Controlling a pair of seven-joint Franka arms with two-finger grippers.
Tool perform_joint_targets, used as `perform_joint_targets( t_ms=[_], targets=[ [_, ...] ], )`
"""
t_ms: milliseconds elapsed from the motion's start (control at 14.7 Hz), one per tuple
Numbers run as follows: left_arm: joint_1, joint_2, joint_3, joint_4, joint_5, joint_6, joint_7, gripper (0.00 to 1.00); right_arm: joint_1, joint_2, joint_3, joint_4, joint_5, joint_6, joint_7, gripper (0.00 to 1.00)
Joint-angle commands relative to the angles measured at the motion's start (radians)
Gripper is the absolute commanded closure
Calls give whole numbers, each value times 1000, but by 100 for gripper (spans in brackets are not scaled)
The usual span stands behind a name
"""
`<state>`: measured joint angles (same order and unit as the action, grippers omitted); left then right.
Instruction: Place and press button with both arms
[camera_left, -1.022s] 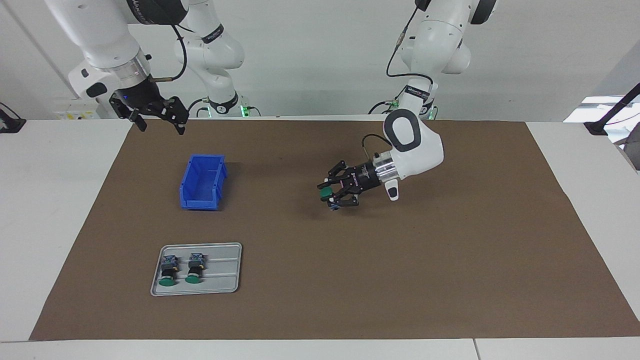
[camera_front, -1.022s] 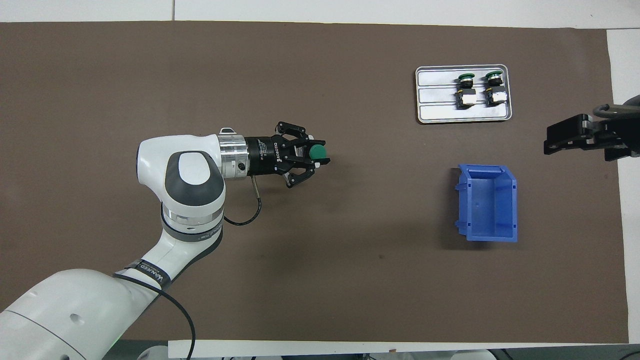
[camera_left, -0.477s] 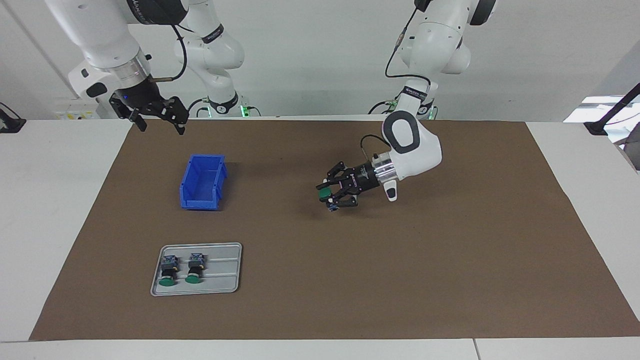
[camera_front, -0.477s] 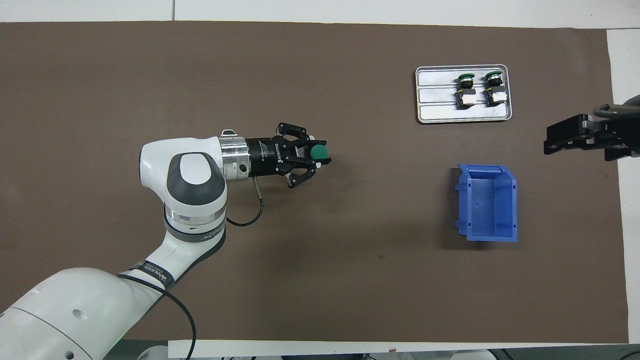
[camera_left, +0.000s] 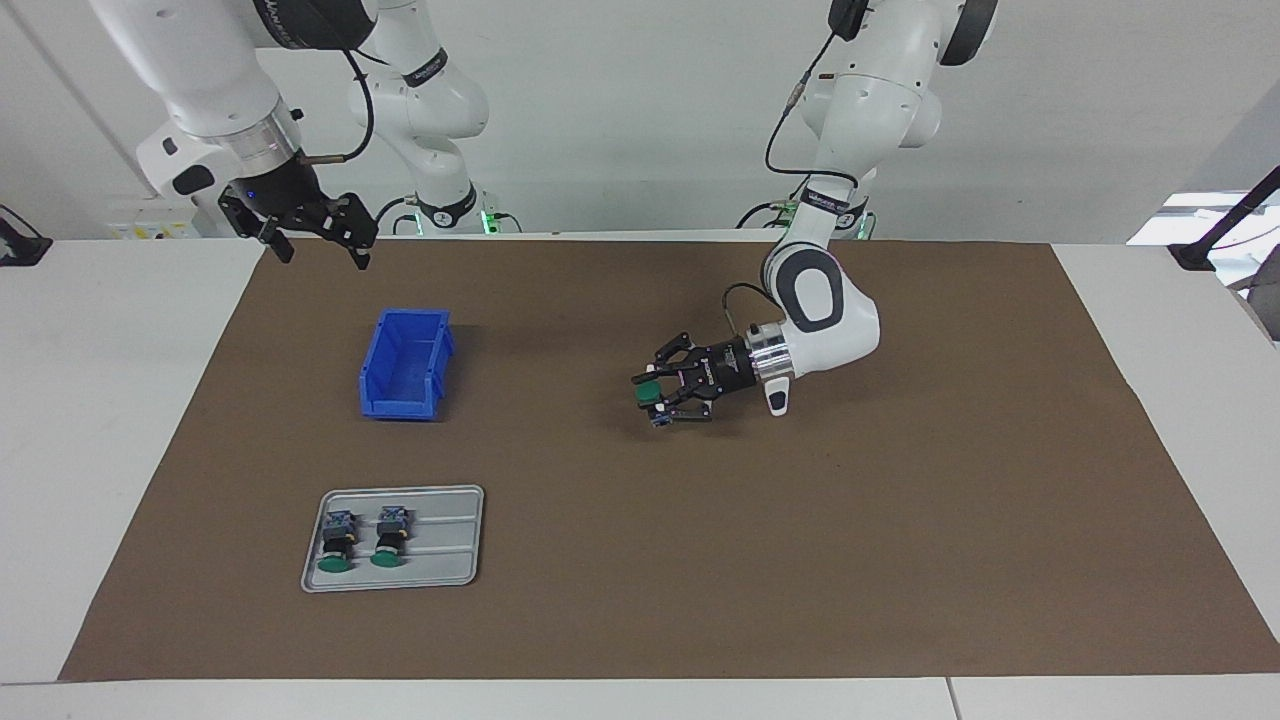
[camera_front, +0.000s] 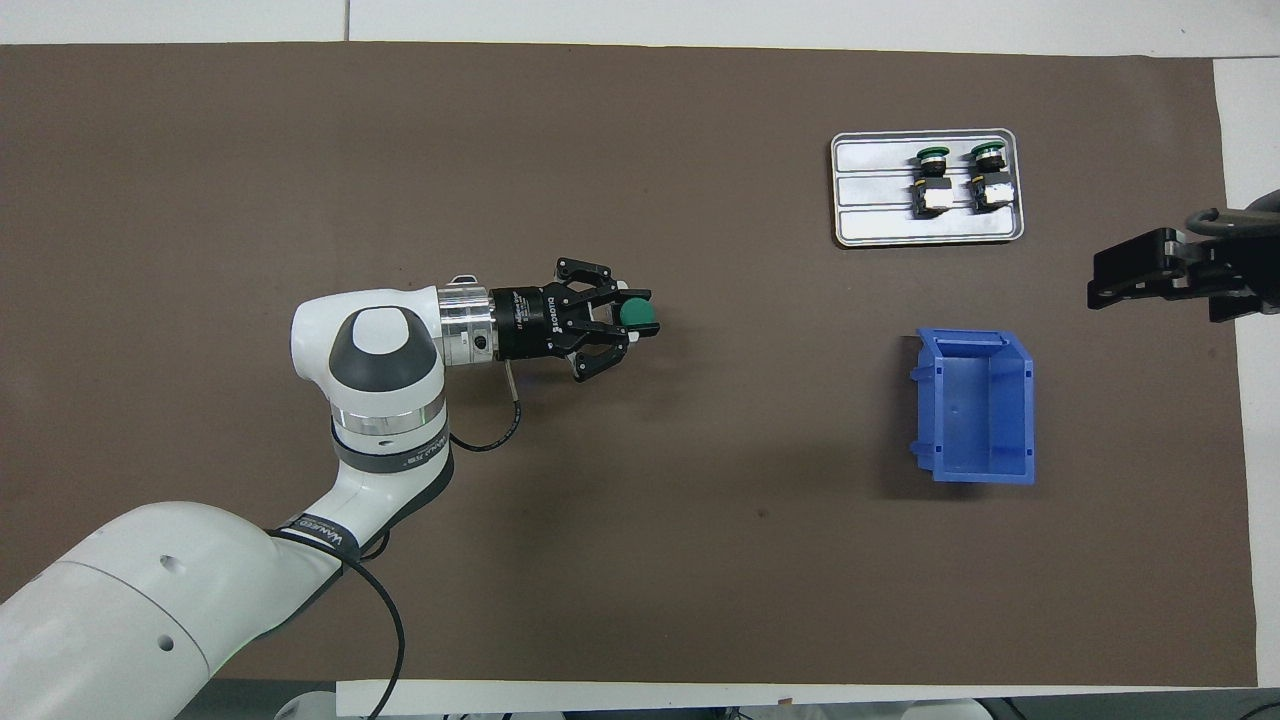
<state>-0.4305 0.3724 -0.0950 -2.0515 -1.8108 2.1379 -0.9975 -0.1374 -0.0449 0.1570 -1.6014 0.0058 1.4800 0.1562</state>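
A green-capped button (camera_left: 650, 391) (camera_front: 636, 313) stands upright, low over the middle of the brown mat, with my left gripper (camera_left: 652, 398) (camera_front: 634, 320) shut on its body below the cap. Whether its base touches the mat I cannot tell. My right gripper (camera_left: 318, 242) (camera_front: 1100, 285) hangs open in the air over the mat's edge at the right arm's end, near the blue bin, with nothing between its fingers. Two more buttons (camera_left: 335, 541) (camera_front: 932, 176) lie on their sides in a grey tray (camera_left: 450, 550) (camera_front: 880, 215).
A blue open bin (camera_left: 405, 364) (camera_front: 975, 405) sits at the right arm's end of the mat, nearer to the robots than the tray. The brown mat (camera_left: 900, 560) (camera_front: 300, 150) covers most of the white table.
The left arm has lowered the held button toward the mat, with its wrist dropping and drawing back a little. The right arm has not moved.
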Motion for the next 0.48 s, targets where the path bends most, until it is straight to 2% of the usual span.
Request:
perform_joint_targets(
  t_ms=[0,409],
  targets=[
    [27,28,0,-18,-44,-91,31,100,-16,-13,10,-17,-6,-3,-23,0],
    [39,62,-2,-12,-47,-102,37,100,-16,-13,10,-17,-6,-3,-23,0]
  ],
)
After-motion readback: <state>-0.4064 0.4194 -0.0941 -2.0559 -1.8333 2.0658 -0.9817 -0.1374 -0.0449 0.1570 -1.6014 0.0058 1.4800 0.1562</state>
